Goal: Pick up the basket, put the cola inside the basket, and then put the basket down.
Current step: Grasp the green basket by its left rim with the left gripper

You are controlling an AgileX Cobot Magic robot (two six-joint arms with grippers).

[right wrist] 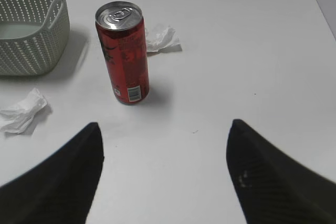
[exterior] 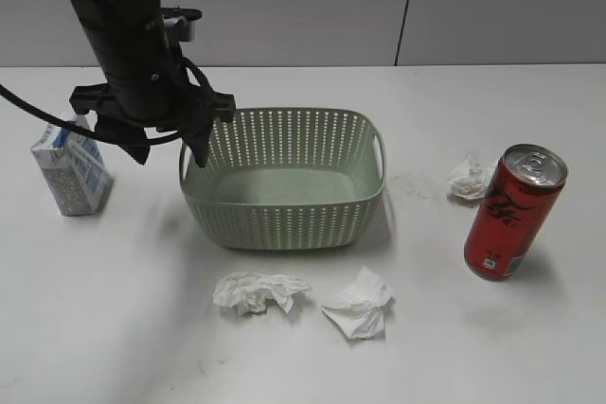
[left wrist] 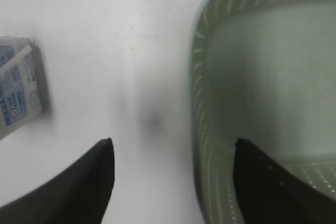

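Left gripper (exterior: 169, 149), jaws spread, straddles the left wall of the basket (exterior: 284, 215): one finger outside, one inside. Basket rests on the white counter (exterior: 530, 347). Right gripper (right wrist: 165, 132), jaws spread, holds nothing and hangs short of the cola (right wrist: 122, 51). Cola stands upright on the counter, well right of the basket. A milk carton (exterior: 68, 166) stands left of the basket; crumpled tissues (exterior: 260, 291) lie in front.

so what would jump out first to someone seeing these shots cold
Probably the black left gripper hanging open over the left rim of the sage-green basket at the table's middle, one finger outside the wall and one inside. Next, the red cola standing upright and alone to the right, with the right gripper open short of it. Crumpled tissues lie in front of the basket.
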